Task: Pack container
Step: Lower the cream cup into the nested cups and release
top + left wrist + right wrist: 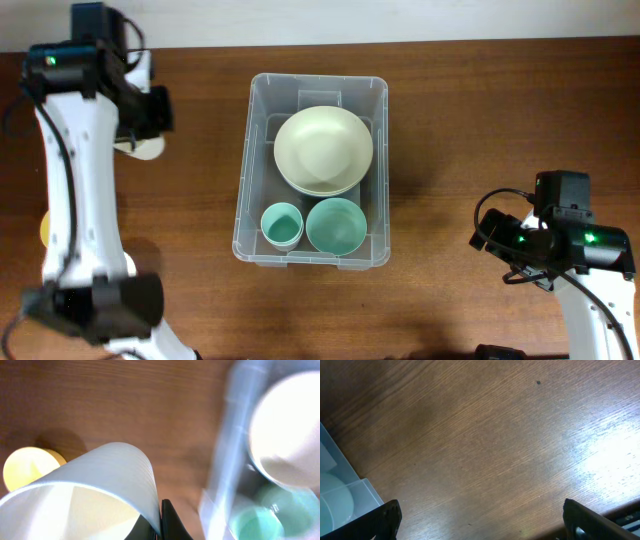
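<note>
Overhead: the container (255, 150) sits mid-frame on the tabletop (480, 110), holding a cream bowl (323, 148) and two teal cups (282, 224). Left wrist: the left hand (161, 524) clenches the rim of a white cup (90, 490), bottom centre. Right wrist: the right hand (485, 522) is released, empty.

A brown wooden table (470, 120) with fine visible grain fills the view. A large clear plastic rectangular container (318, 80) with rounded corners sits on it near the middle. Well apart, towards the left edge, a small round yellow cup (44, 230) stands on the wood, partly hidden from overhead.
</note>
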`<state>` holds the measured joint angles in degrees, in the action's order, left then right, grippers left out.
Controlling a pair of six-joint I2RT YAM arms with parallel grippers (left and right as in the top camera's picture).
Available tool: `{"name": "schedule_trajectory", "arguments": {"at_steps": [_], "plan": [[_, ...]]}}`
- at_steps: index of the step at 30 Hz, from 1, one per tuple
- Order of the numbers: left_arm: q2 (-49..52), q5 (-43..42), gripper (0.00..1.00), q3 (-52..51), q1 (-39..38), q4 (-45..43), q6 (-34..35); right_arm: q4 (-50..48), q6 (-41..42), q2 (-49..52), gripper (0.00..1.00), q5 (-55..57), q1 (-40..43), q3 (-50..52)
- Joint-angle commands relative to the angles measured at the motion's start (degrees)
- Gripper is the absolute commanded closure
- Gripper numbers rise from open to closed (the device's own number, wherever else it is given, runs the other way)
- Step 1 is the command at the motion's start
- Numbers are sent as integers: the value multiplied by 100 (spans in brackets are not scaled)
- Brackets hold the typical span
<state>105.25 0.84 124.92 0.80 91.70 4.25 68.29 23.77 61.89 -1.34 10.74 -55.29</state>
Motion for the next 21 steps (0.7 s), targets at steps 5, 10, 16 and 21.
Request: {"name": "schedule_trajectory", "arguments": {"at_steps": [5,10,16,21], "plan": [[-264,326,99,-9,-1751,476,260,-13,4,0,1,52,22,-76],[-210,350,99,-400,-2977,393,260,-7,4,0,1,52,22,-76],[-208,334,100,-1318,-3497,219,455,-9,2,0,1,55,22,-76],[-208,46,99,-2149,-3609,-57,516,-9,2,0,1,55,22,-76]]}}
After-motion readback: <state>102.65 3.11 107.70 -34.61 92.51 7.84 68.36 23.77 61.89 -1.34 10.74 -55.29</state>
